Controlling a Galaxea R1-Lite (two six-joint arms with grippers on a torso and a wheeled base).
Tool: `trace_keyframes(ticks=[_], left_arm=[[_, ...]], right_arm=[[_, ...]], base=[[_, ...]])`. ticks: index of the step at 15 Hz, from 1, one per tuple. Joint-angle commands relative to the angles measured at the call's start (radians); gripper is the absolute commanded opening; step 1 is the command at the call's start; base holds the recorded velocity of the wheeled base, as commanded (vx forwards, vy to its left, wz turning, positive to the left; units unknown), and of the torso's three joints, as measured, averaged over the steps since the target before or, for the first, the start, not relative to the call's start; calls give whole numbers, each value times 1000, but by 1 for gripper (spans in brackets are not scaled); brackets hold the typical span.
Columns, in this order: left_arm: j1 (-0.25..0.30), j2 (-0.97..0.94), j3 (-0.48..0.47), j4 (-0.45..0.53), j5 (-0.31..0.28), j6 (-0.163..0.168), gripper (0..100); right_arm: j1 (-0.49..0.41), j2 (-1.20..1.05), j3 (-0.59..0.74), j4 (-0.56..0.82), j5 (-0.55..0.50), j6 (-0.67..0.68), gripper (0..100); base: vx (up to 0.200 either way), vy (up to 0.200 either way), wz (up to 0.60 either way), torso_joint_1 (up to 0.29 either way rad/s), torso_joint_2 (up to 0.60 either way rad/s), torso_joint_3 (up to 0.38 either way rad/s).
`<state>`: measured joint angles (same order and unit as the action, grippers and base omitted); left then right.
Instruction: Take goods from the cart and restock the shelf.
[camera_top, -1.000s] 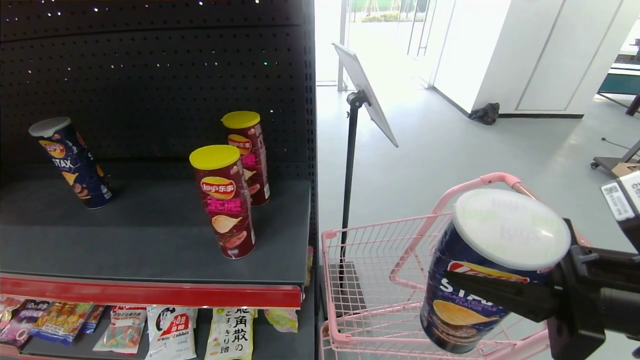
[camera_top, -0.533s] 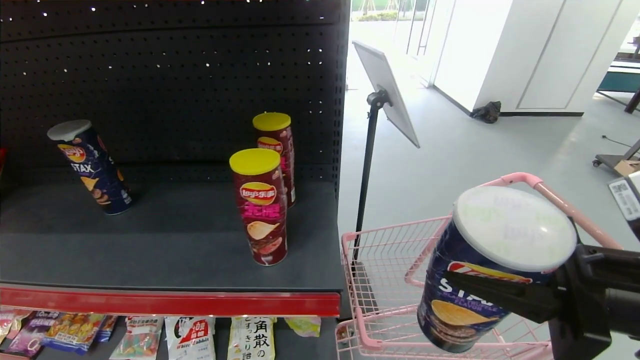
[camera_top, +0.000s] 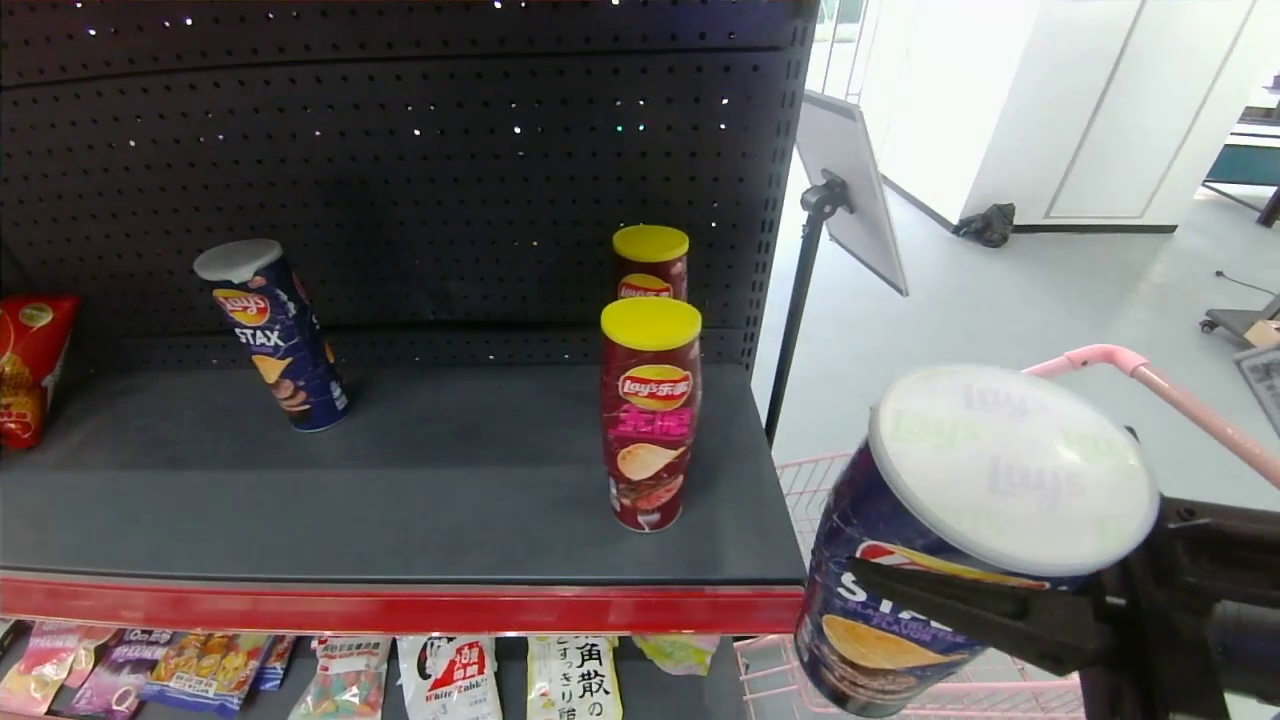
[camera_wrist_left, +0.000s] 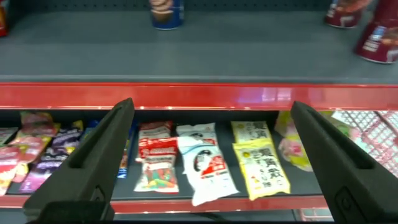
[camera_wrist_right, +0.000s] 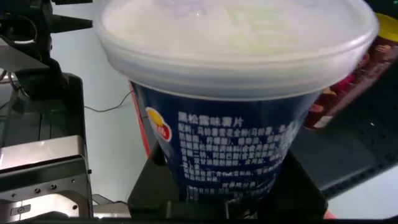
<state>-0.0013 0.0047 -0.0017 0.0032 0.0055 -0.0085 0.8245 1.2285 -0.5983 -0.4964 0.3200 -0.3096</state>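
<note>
My left fingers (camera_wrist_left: 93, 155) are spread wide and hold nothing. They hang low in front of the shelf's red front lip (camera_wrist_left: 199, 96), with the snack bags (camera_wrist_left: 199, 162) on the lower shelf beyond them.

On the shelf (camera_top: 420, 500), from the left, are a red bag (camera_top: 25, 370) at the edge, a blue can (camera_top: 275, 335) that looks tilted, and two yellow-lidded red cans, one in front (camera_top: 650, 415) and one close behind it (camera_top: 650, 262).

To the right, my right fingers (camera_top: 980, 612) are clamped round the body of a second blue can (camera_top: 930, 560), the one to stock. It is held off the shelf's right end, above the pink cart (camera_top: 1150, 375), and leans a little.

My worries:
- The grip is on a smooth round wall, so a jolt could let the can twist or slide.
- Coming in low, its base could catch the red lip.
- Coming in too far left, it could knock over the front red can, and that one could take down the can behind it.
</note>
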Motion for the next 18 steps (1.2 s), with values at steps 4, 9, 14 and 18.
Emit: trace_keyframes(ticks=[4,9,14,18], left_arm=[[0,1,0,0,1,-1,100],[0,1,0,0,1,-1,100],[0,1,0,0,1,-1,100],[0,1,0,0,-1,-2,100]], right_arm=[[5,31,0,-1,1,0,0],[5,46,2,-1,1,1,0],[7,54,3,-1,1,1,0],[7,55,12,-1,2,1,0]], base=[[0,200,0,1,2,2],[0,200,0,1,2,7],[0,200,0,4,2,2],[0,200,0,5,2,5]])
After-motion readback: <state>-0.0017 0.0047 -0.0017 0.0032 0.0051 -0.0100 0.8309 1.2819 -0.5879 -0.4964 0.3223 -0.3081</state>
